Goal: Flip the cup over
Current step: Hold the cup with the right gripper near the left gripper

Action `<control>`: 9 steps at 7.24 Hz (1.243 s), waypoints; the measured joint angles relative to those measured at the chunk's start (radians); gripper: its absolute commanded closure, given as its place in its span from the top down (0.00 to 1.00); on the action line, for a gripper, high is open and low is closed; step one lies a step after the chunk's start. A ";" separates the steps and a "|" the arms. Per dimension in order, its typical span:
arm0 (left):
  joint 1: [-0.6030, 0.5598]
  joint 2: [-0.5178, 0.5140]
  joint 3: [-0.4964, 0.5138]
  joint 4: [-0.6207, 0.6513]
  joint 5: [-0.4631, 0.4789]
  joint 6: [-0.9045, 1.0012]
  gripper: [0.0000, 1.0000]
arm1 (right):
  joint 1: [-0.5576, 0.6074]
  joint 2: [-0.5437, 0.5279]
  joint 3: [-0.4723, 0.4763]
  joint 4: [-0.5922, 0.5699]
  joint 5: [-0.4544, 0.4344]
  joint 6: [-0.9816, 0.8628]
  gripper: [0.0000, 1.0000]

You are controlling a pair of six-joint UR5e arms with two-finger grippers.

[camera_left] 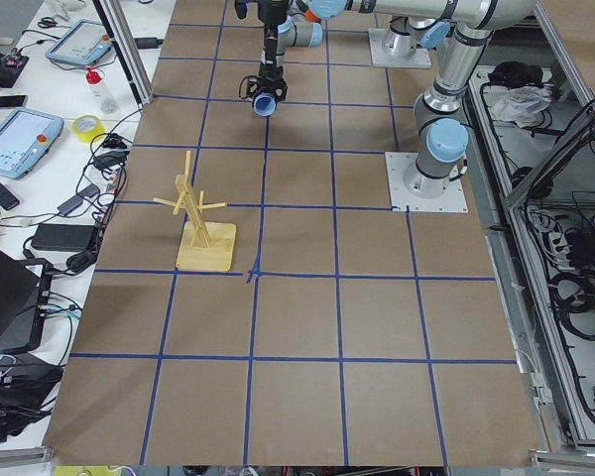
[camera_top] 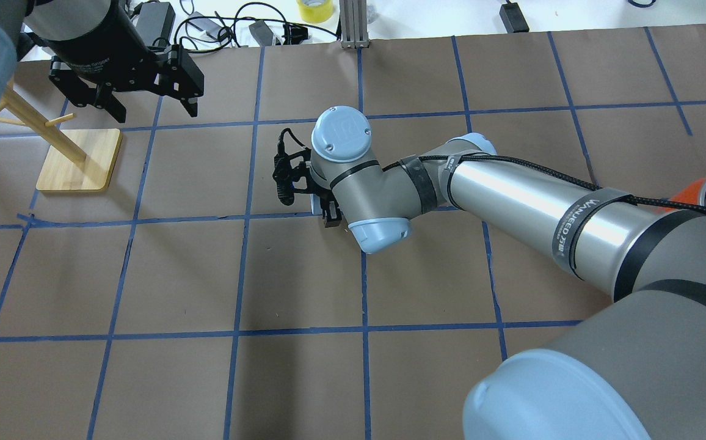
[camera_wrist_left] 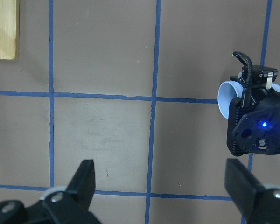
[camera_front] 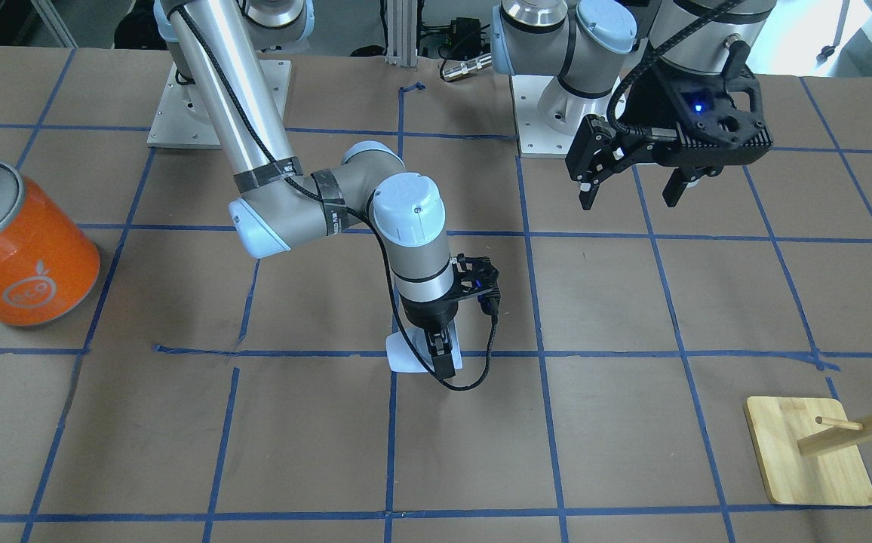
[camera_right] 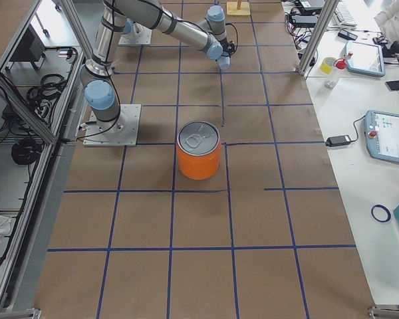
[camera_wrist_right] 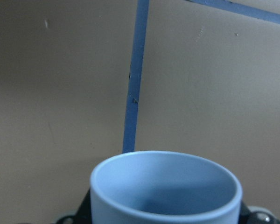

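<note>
The cup is a small pale bluish-white tumbler, held tilted low over the brown table near a blue tape crossing. My right gripper is shut on it, with a finger on either side. The right wrist view shows its open mouth and light blue inside. The cup also shows in the left wrist view, mostly hidden behind the right gripper. I cannot tell whether it touches the table. My left gripper is open and empty, well above the table near its base, and shows in the overhead view.
A large orange can with a silver top stands on my right. A wooden peg stand on a square base sits on my left. Blue tape lines grid the brown paper.
</note>
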 measured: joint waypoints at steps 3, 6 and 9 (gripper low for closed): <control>0.000 0.000 0.000 0.000 0.001 0.000 1.00 | 0.001 0.021 0.000 -0.004 0.003 0.003 0.15; 0.000 0.000 0.000 0.000 0.001 0.000 1.00 | 0.000 0.025 0.000 -0.006 0.003 0.004 0.40; 0.000 0.001 0.000 0.000 -0.003 0.002 1.00 | 0.001 0.025 0.000 -0.003 0.003 0.011 0.73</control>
